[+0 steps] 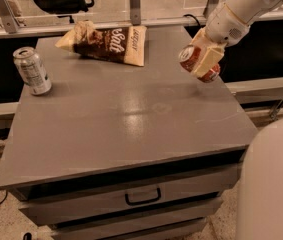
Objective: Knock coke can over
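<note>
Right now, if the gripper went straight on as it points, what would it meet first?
Probably the table just below it: the gripper, at the table's far right, holds the red can tilted down-left. Depth is unclear.
</note>
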`<state>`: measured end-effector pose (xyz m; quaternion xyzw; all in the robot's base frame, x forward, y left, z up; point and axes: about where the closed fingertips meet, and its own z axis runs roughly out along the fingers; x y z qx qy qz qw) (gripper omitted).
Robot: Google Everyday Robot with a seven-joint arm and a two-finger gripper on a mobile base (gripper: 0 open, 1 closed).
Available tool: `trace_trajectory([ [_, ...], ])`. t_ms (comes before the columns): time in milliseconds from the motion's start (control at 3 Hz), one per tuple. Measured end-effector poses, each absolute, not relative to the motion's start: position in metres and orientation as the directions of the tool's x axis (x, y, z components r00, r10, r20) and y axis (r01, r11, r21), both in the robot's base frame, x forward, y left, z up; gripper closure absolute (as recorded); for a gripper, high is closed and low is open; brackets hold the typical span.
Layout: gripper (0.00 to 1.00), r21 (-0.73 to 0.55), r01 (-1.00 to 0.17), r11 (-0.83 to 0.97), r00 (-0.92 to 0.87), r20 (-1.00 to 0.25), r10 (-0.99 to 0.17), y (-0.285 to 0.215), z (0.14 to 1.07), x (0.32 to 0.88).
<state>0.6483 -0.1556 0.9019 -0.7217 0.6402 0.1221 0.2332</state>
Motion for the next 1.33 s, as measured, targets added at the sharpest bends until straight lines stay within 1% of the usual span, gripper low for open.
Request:
trace_trajectory([
  [333, 0.36, -0.159, -0.984, -0.085, 0.151, -0.473, -0.868, -0.156, 0.899, 0.644],
  [667, 0.12, -0.176, -0.981, -0.076, 0.152, -0.477, -0.866, -0.152, 0.898, 0.652],
  [1000, 0.00, -0.188, -0.980, -0.069, 0.153, -0.480, -0.864, -0.149, 0.896, 0.657],
  [1333, 0.00, -0.188, -0.980, -0.069, 0.153, -0.480, -0.864, -0.149, 0.896, 0.657],
])
